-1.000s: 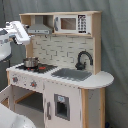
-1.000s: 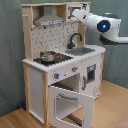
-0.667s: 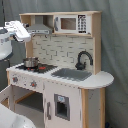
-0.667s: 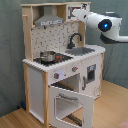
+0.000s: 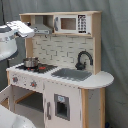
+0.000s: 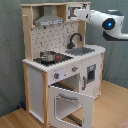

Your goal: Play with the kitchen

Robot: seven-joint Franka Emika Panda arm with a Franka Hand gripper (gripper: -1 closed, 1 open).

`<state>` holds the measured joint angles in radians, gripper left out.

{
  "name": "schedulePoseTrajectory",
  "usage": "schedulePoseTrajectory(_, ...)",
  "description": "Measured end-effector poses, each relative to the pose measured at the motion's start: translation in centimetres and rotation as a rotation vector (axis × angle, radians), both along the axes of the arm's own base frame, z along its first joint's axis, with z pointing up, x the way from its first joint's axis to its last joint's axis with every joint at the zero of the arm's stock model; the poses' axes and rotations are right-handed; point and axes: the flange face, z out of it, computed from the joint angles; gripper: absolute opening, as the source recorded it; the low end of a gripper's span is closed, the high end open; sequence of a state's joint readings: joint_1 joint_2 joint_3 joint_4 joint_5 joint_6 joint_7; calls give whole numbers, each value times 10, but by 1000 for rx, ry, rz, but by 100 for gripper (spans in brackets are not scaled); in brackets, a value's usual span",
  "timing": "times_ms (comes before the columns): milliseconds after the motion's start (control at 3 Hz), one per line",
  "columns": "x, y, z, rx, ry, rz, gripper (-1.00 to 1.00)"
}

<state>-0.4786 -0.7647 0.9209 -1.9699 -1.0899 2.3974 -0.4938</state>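
The kitchen stands upright on the floor and fills the middle of both exterior views, a tall toy of pale wood with white panels. The white arm reaches to its top shelf. In the second exterior view the gripper is up at the shelf level, right at the small microwave (whether it touches the microwave cannot be told). The gripper is released, though its tip merges with the shelf behind it. In the first exterior view the arm's end comes in from the first exterior view's left and sits in front of the range hood, near the top corner of the kitchen.

Below the gripper lies the worktop. The black faucet curves up at the back wall, almost straight beneath the gripper, and the grey sink lies just in front of it. Further down and to the second exterior view's left of the gripper is the stovetop, with a small metal pot standing on it. Well below the gripper, the oven door stands open, swung outward on its side hinge, showing the hollow behind it. A grey curtain hangs behind everything.
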Motion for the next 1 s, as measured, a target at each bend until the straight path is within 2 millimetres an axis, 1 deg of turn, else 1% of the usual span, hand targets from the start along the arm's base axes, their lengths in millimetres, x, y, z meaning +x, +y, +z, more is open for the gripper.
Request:
schedulePoseTrajectory(667, 3, -31, 0, -137, 2, 24, 100)
schedulePoseTrajectory(1000, 6, -50, -5, -184, 12, 47, 100)
